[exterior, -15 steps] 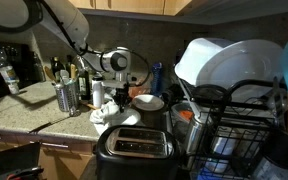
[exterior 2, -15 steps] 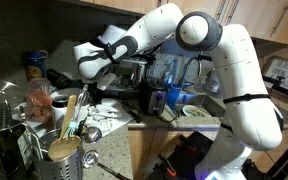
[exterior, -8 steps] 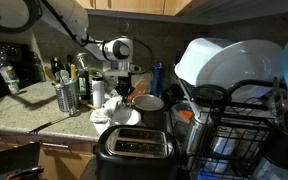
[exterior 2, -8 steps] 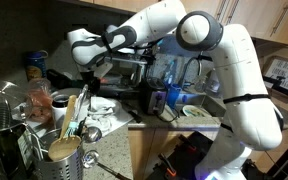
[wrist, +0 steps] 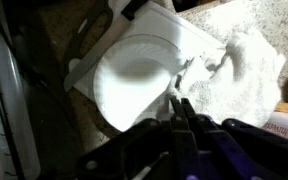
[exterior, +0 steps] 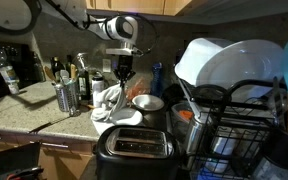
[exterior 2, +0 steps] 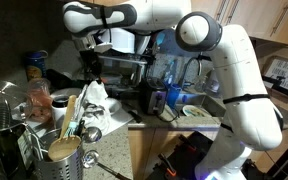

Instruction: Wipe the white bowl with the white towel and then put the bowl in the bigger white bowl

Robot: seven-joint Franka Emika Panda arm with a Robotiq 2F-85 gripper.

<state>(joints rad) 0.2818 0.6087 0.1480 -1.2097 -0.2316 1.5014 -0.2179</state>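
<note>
We see the arm reaching in from high up, with the tool (exterior: 124, 76) pointing down at a slight tilt over the bench (exterior: 24, 116). The tool is clenched on the towel (exterior: 108, 98), pinching it at its top. The cloth hangs from the fingers in a long bunched drape. Its lower folds seem to reach the bench, though we cannot tell for sure.

In an exterior view the same hold shows from another angle. The tool (exterior 2: 91, 74) is up above and the towel (exterior 2: 94, 100) trails beneath it, over a cluttered corner.

The bowl (exterior: 149, 102) sits upright on the bench just beside the hanging towel, on the rack side of it. From here we cannot tell whether the cloth touches its rim.

In the wrist view we look down past the dark fingers of the tool (wrist: 179, 106), drawn tight together on a thin tuft of cloth. The towel (wrist: 236, 68) is heaped to one side. The bowl (wrist: 137, 85) lies below, round and pale, and the cloth meets its edge (this view is rather blurred).

The big bowl (exterior: 222, 60) stands on its edge in the rack (exterior: 246, 110), well apart from the tool. A toaster (exterior: 134, 148) sits in the foreground, and a metal can (exterior: 66, 97) stands beyond the towel.
</note>
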